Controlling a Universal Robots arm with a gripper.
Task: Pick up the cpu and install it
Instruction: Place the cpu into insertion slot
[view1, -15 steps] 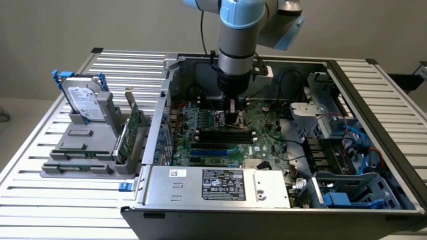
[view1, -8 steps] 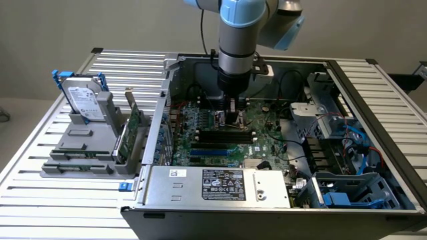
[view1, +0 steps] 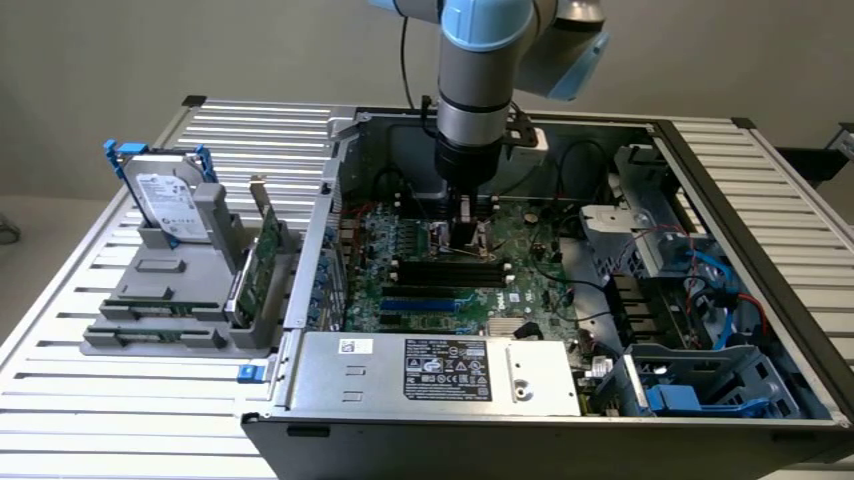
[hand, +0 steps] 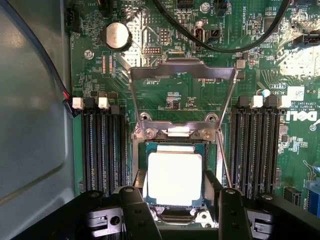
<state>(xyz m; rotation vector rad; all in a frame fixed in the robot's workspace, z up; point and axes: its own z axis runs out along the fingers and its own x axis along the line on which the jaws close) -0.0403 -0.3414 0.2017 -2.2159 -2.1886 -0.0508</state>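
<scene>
The cpu (hand: 175, 178), a small square chip with a pale silver top, lies level in the open socket (hand: 141, 150) on the green motherboard (hand: 295, 165). My gripper (hand: 176, 200) has one black finger against each side of it and is shut on the cpu. The socket's metal load plate (hand: 182, 75) is swung open just beyond the chip. In the exterior view my gripper (view1: 463, 228) reaches straight down into the open computer case (view1: 320, 250), low over the board's middle.
Black memory slots (hand: 102, 145) flank the socket closely on both sides. Black cables (hand: 220, 47) cross the board beyond the load plate. A hard drive (view1: 171, 200) and green cards (view1: 267, 255) stand in a grey holder at the exterior view's left. The power supply (view1: 441, 370) fills the case's near edge.
</scene>
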